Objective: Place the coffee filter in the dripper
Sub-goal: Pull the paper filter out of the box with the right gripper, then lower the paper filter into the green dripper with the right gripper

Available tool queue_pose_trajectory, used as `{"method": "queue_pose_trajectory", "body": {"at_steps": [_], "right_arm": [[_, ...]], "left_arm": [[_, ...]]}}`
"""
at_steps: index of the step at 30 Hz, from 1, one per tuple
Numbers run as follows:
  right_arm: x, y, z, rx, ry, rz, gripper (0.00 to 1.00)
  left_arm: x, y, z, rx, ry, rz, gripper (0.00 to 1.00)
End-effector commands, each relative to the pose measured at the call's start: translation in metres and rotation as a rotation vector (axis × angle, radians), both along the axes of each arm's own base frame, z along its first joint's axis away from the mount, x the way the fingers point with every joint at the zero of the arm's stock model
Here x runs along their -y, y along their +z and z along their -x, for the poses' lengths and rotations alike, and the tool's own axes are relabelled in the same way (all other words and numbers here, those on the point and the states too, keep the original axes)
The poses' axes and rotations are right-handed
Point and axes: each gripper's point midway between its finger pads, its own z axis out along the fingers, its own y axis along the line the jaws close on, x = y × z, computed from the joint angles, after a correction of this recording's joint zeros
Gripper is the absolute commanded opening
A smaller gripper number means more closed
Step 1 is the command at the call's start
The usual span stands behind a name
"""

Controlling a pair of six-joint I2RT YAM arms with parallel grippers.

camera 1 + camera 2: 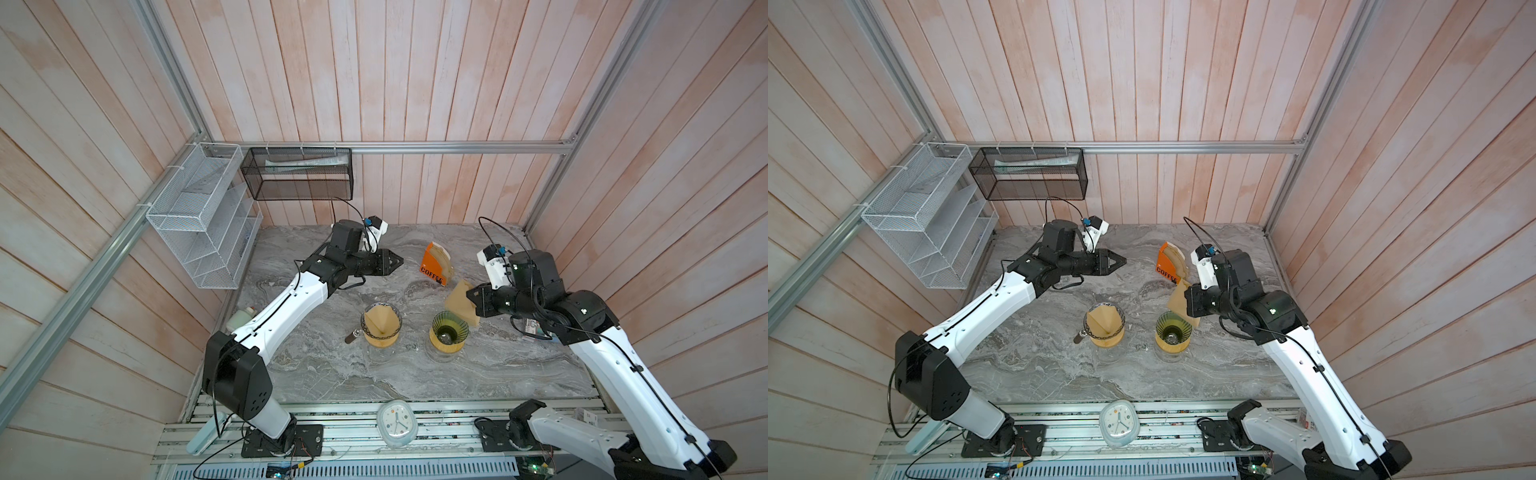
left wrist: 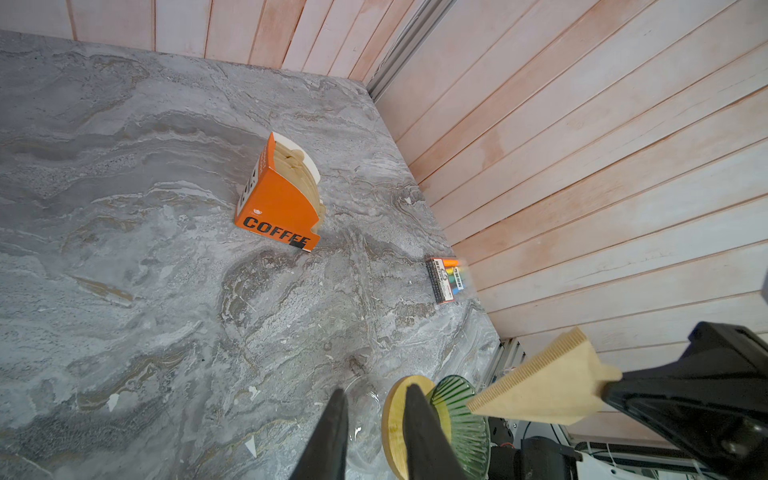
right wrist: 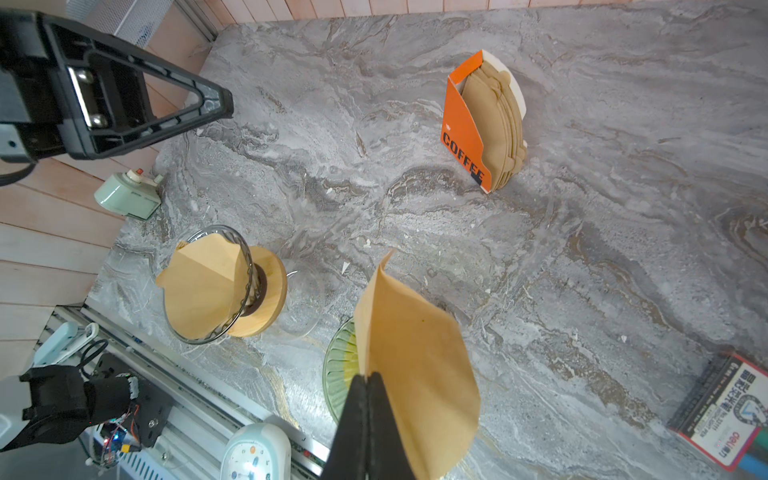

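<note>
My right gripper (image 3: 368, 376) is shut on one edge of a flat-folded brown coffee filter (image 3: 419, 365). In both top views the coffee filter (image 1: 459, 305) hangs just behind and to the right of the empty green glass dripper (image 1: 449, 328) on its wooden collar. A second dripper (image 1: 381, 324) of clear glass stands to its left with a brown filter opened inside. My left gripper (image 1: 400, 262) hovers at the back left, open, with nothing between its fingers (image 2: 340, 415).
An orange box (image 1: 432, 266) marked COFFEE, holding several filters, stands behind the drippers. A small pen box (image 3: 731, 411) lies by the right wall and a pale green timer (image 3: 124, 193) by the left wall. A clock (image 1: 397, 424) sits at the front edge.
</note>
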Motion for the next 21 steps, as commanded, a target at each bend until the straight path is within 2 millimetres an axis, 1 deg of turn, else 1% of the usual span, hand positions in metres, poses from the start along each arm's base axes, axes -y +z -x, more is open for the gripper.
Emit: {"method": "queue_pose_trajectory", "body": {"at_steps": [1,9,13,21], "right_arm": [[0.002,-0.017,0.015,-0.067,0.009,0.015,0.0],[0.004,-0.034,0.026,-0.104,0.006,0.025,0.0],[0.002,-0.043,0.028,-0.126,0.009,0.031,0.0],[-0.009,-0.048,0.025,-0.145,0.029,0.04,0.0]], "left_arm": [[-0.003,0.006,0.006,0.028,0.004,-0.006,0.27],[-0.001,-0.001,0.014,0.025,-0.004,-0.014,0.28],[0.0,-0.004,0.016,0.02,-0.008,-0.015,0.27],[-0.001,-0.004,0.016,0.032,-0.01,-0.024,0.27]]}}
